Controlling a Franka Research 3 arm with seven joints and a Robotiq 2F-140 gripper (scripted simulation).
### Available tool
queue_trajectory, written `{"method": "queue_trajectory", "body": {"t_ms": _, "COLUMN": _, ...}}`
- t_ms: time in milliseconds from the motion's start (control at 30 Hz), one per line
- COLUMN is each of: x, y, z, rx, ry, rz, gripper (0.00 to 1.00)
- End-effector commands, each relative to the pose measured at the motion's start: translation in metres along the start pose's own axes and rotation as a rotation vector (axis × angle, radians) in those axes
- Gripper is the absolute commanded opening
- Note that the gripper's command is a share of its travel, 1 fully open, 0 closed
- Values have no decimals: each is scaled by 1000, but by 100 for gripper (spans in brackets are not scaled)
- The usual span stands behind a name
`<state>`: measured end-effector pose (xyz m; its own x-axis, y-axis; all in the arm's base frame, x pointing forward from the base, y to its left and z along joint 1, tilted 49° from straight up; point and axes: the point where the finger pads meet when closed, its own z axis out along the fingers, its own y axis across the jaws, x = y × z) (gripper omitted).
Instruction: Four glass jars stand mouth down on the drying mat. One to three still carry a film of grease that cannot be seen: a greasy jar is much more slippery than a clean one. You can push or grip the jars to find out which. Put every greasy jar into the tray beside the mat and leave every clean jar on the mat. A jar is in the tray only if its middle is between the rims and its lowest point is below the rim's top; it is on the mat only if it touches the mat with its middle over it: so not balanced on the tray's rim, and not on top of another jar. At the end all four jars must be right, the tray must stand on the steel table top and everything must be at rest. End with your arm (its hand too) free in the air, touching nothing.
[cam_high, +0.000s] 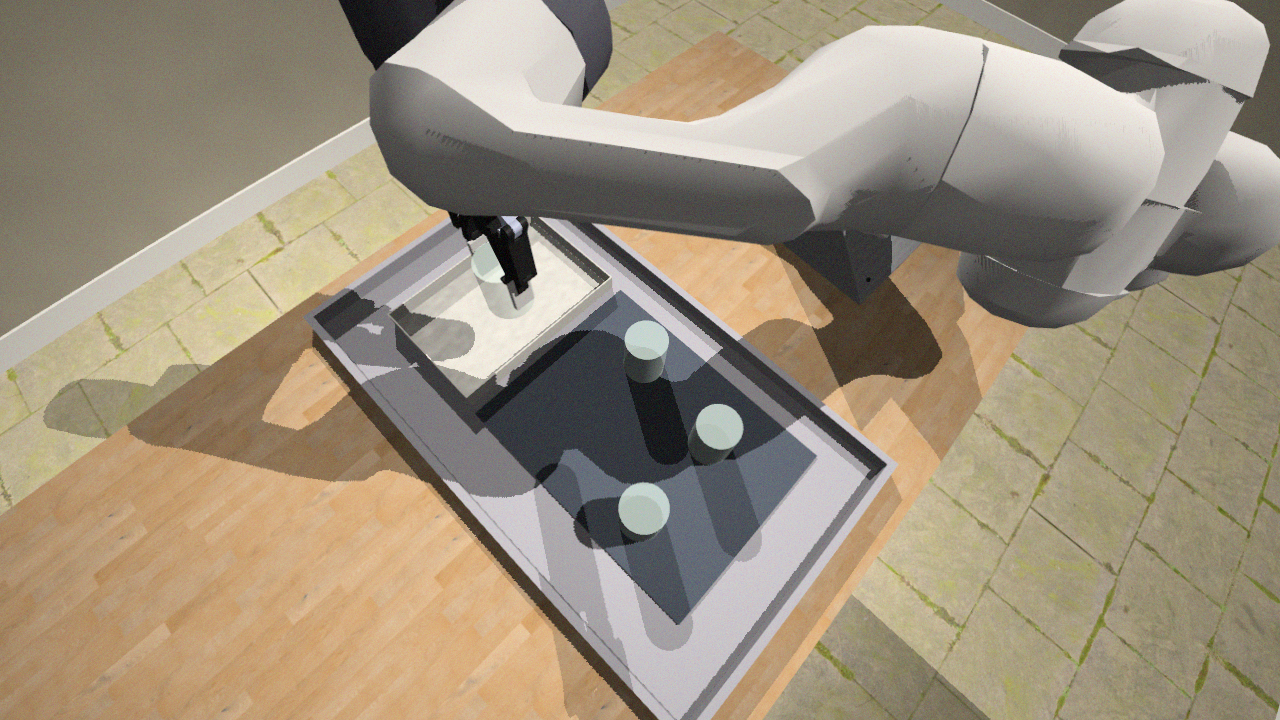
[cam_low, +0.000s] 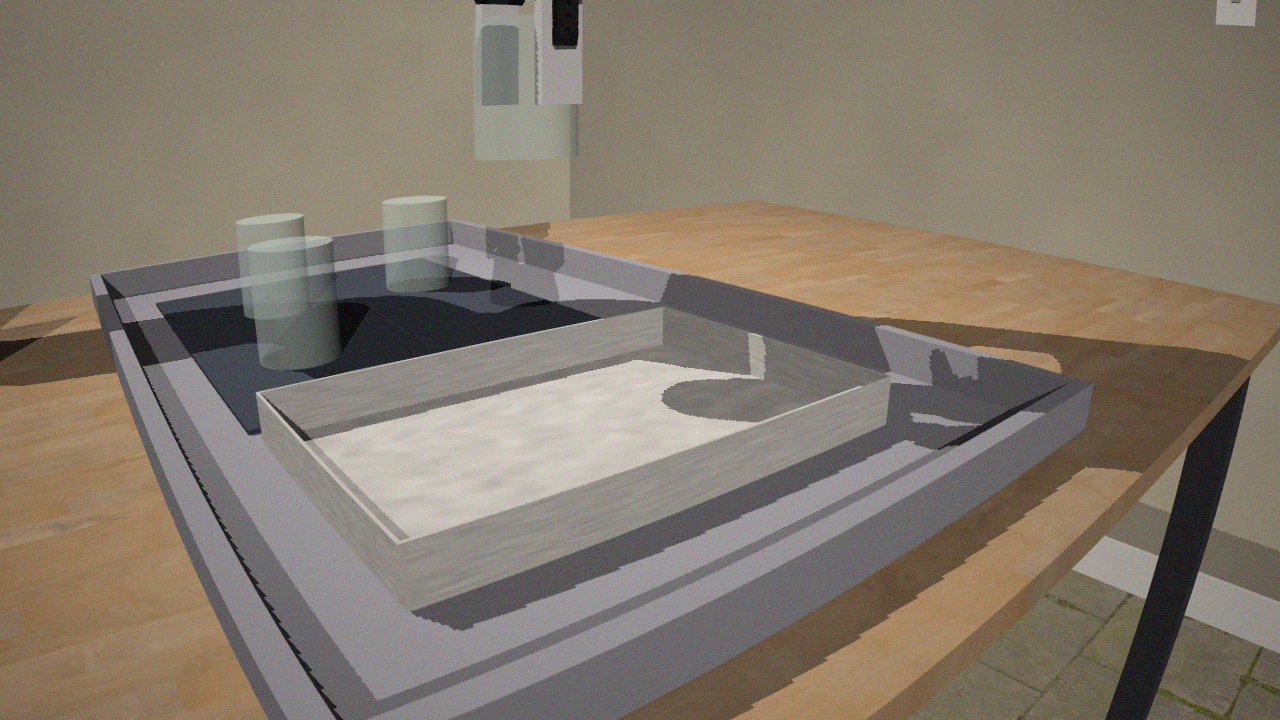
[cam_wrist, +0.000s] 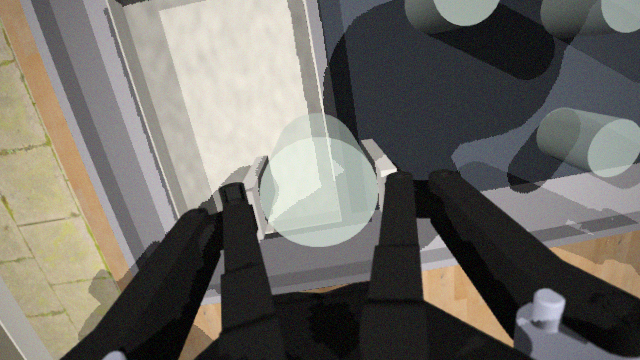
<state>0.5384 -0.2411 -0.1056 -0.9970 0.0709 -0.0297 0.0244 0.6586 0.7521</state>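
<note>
My gripper (cam_high: 503, 274) (cam_low: 529, 100) (cam_wrist: 317, 166) is shut on a pale green, see-through glass jar (cam_high: 511, 307) (cam_low: 526, 134) (cam_wrist: 319, 200). The jar hangs upright, well above the tray (cam_high: 433, 362) (cam_low: 644, 470) (cam_wrist: 235, 65) and touching neither tray nor mat. Three jars stand upright on the dark mat (cam_high: 682, 595) (cam_low: 213, 358) (cam_wrist: 400, 105): one jar (cam_high: 645, 358) (cam_low: 298, 304) nearest the tray, a second jar (cam_high: 716, 432) farther along, and a third jar (cam_high: 643, 512) (cam_low: 416, 246) (cam_wrist: 590, 142) near the mat's long edge. Grease cannot be seen.
The tray stands beside the mat on the grey steel table top, inside a raised edge (cam_high: 769, 365) (cam_low: 733, 573). The arm (cam_high: 626, 170) reaches across the back in the top view. A dark wedge-shaped block (cam_high: 841, 259) stands behind the raised edge on the wooden table (cam_high: 295, 573).
</note>
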Motion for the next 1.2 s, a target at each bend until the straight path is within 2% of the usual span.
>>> {"method": "queue_trajectory", "body": {"t_ms": 0, "x": 2, "y": -8, "z": -1, "rx": -3, "ry": 2, "rz": -16, "gripper": 0}}
{"method": "queue_trajectory", "body": {"t_ms": 900, "x": 26, "y": -87, "z": -1, "rx": -3, "ry": 2, "rz": -16, "gripper": 0}}
{"method": "queue_trajectory", "body": {"t_ms": 1100, "x": 26, "y": -87, "z": -1, "rx": -3, "ry": 2, "rz": -16, "gripper": 0}}
{"method": "queue_trajectory", "body": {"t_ms": 1167, "x": 26, "y": -87, "z": 4, "rx": -3, "ry": 2, "rz": -16, "gripper": 0}}
